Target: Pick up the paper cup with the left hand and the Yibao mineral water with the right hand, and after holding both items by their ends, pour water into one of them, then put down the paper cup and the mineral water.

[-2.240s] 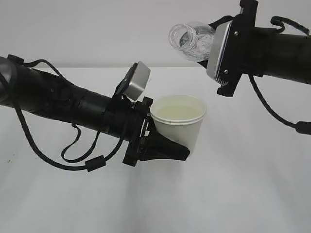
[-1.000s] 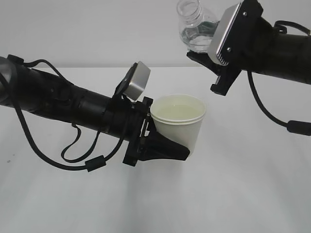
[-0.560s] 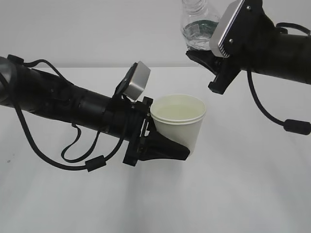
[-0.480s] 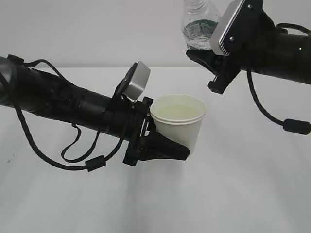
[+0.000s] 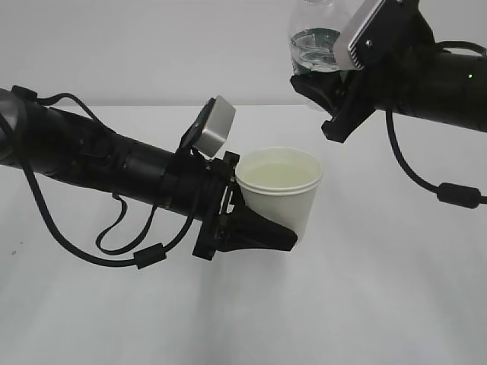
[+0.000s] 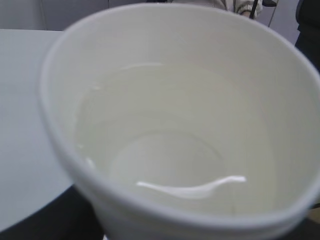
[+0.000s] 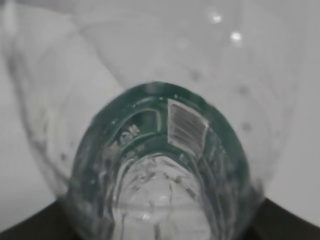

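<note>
- The left pincer [image 5: 262, 232] is clamped on the lower side of the paper cup [image 5: 279, 190], holding it upright and clear of the white table [image 5: 365, 304]; neither has shifted over the last couple of seconds.
- The right pincer [image 5: 323, 85] is clamped on the lower body of the Yibao mineral water [image 5: 313, 39], up and to the right of the cup, well apart from it.
- What has just changed: the bottle, tipped mouth-down toward the cup a moment ago, has swung back to nearly upright, so its neck now runs off the top edge of the exterior view.
- The left wrist view shows water lying in the cup, a bright glint on its surface.
- My reading: the pour is finished, and what remains is setting both items down on the table.
- Count: one paper cup, one bottle with its green label band [image 7: 160, 125], two arms, one table.
</note>
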Available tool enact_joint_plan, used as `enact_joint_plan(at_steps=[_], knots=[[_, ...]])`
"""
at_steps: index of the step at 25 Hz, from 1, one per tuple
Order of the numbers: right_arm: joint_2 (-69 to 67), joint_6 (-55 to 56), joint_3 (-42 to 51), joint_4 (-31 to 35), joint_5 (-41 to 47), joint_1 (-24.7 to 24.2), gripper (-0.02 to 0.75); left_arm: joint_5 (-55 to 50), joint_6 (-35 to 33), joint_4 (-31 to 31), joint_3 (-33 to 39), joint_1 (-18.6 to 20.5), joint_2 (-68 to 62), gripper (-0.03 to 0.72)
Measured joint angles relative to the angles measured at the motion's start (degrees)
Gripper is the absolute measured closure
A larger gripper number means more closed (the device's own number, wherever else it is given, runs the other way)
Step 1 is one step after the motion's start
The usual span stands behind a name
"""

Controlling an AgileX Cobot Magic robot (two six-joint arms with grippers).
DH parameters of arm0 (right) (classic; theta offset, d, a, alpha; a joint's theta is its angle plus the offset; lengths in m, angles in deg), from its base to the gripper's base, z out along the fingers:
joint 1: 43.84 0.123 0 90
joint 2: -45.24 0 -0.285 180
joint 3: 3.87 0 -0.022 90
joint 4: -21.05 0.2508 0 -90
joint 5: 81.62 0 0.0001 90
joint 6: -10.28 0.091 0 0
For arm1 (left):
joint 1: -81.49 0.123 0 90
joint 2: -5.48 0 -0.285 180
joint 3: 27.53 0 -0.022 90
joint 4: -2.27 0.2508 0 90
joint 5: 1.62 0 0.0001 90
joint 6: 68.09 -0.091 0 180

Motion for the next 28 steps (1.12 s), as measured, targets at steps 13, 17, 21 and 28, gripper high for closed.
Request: enact_joint_plan(at_steps=[13, 17, 21, 28], knots=[[0.0, 10.4, 0.0, 0.0, 0.0, 0.0, 0.339, 0.0, 0.0, 0.0, 0.0, 0.0, 0.0, 0.261], [0.0, 12.5, 0.0, 0.0, 0.0, 0.0, 0.339, 0.0, 0.0, 0.0, 0.0, 0.0, 0.0, 0.261], [0.0, 15.6, 0.0, 0.0, 0.0, 0.0, 0.339, 0.0, 0.0, 0.0, 0.0, 0.0, 0.0, 0.261], [0.0, 20.2, 0.0, 0.0, 0.0, 0.0, 0.339, 0.0, 0.0, 0.0, 0.0, 0.0, 0.0, 0.261]])
